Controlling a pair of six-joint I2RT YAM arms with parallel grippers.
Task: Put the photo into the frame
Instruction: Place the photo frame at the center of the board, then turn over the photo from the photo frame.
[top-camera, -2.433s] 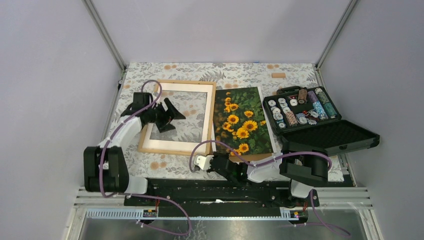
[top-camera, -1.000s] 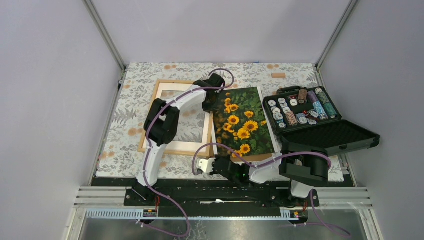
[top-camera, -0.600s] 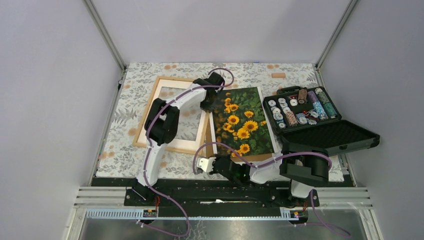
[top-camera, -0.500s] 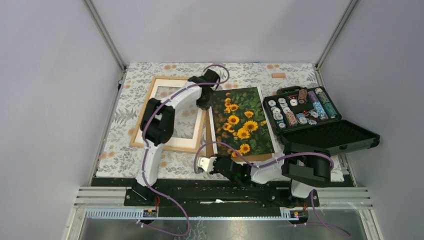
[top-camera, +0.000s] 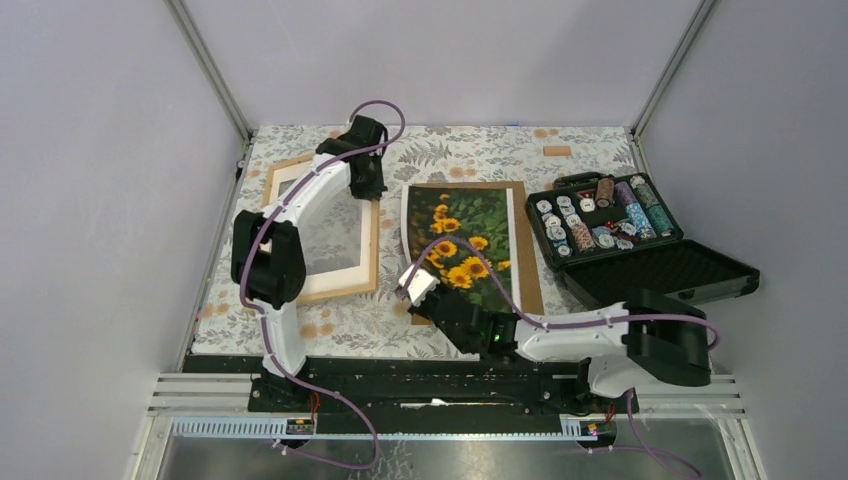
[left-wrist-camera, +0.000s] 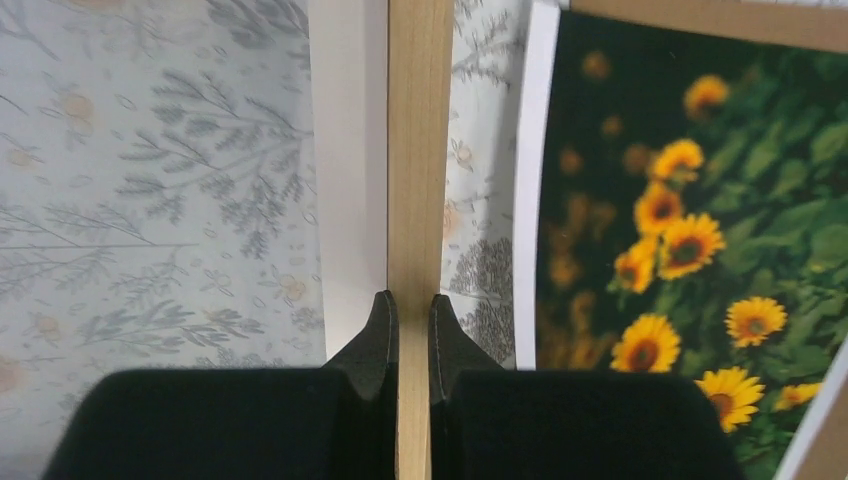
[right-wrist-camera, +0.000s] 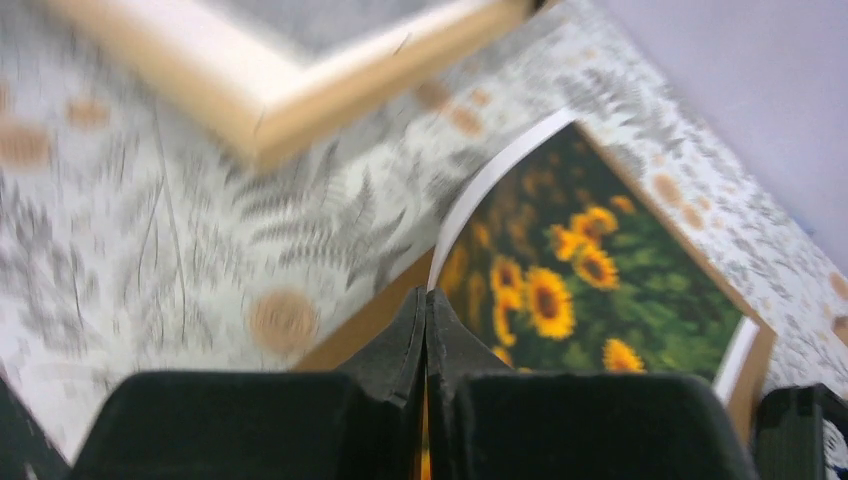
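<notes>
The light wood frame (top-camera: 373, 250) is tilted on the left of the table, its right side raised. My left gripper (top-camera: 368, 185) is shut on its right rail near the far corner; in the left wrist view the rail (left-wrist-camera: 420, 150) runs straight between the fingertips of that gripper (left-wrist-camera: 410, 315). The sunflower photo (top-camera: 470, 235) lies to the right of the frame on a brown backing board (top-camera: 528, 270). My right gripper (top-camera: 420, 290) is shut on the photo's near left edge, which curls up off the board. The right wrist view shows the white-edged photo (right-wrist-camera: 600, 290) pinched in this gripper (right-wrist-camera: 426, 305).
An open black case (top-camera: 670, 275) filled with poker chips (top-camera: 595, 220) stands at the right, close to the backing board. A small wooden block (top-camera: 557, 151) lies at the far edge. Floral cloth covers the table, and a strip of it (left-wrist-camera: 480, 200) shows between frame and photo.
My left gripper closed on the frame's right rail and dragged the frame left, away from the photo. The right arm swung forward, lifting the photo's near left edge and baring the backing board.
</notes>
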